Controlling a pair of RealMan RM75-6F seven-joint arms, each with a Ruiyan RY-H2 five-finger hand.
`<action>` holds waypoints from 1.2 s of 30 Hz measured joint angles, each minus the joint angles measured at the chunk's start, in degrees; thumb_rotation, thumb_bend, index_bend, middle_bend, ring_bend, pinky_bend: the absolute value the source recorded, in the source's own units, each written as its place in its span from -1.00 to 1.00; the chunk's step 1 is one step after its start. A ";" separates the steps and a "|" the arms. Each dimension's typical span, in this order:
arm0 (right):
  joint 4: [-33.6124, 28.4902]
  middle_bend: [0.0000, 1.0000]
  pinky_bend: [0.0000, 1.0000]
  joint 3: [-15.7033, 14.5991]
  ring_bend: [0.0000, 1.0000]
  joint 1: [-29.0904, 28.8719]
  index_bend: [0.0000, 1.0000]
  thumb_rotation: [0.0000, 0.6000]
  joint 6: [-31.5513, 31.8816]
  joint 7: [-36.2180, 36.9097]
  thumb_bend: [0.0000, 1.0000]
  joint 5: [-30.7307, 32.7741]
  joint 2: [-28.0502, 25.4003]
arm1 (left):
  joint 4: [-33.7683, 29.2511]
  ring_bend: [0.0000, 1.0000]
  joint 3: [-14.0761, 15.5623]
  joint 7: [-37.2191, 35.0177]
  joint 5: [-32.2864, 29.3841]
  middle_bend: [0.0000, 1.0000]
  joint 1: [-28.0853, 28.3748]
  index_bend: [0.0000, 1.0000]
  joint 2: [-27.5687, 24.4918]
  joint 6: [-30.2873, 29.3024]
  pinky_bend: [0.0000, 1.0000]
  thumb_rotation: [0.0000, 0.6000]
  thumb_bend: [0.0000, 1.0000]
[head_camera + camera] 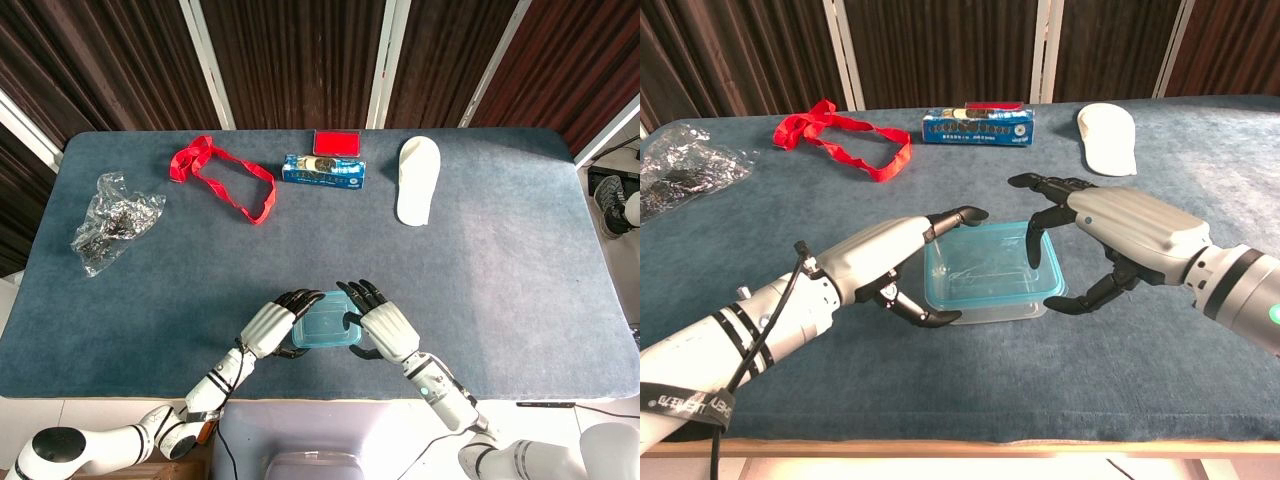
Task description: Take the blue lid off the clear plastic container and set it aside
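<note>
My left hand (895,255) cups the left side of the container (990,275), near the front edge of the tabletop (480,250), to brace it. My right hand (1120,235) arches over the right edge of the lid (326,325), fingers spread and thumb low, ready to pry. I cannot tell whether either hand truly grips yet. The strap (225,178), box (325,170), insole (417,180) and bag (115,220) lie far back, out of the way.
</note>
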State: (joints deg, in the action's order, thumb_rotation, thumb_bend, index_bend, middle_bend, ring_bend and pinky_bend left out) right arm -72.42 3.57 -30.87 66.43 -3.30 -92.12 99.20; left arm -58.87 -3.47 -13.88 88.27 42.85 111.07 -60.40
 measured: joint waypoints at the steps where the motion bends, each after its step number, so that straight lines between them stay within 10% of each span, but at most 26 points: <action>1: 0.04 -0.79 -1.00 -0.07 -1.00 -0.04 0.25 1.00 -0.02 -0.05 -0.30 0.05 0.03 | 0.01 -0.36 -0.01 -0.03 0.00 -0.05 0.01 -1.00 0.01 0.01 0.00 1.00 -0.39; 36: 0.56 -0.79 -1.00 -0.29 -1.00 -0.80 0.24 1.00 0.60 -0.01 -0.30 1.43 -0.33 | 0.71 -0.34 0.90 -1.34 0.49 -0.02 0.28 -1.00 -0.18 1.08 0.03 1.00 -0.38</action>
State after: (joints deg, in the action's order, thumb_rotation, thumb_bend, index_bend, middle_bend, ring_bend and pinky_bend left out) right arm -71.85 3.28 -31.67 67.03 -3.31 -90.70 98.88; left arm -58.16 -2.57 -15.22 88.76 43.13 110.90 -59.32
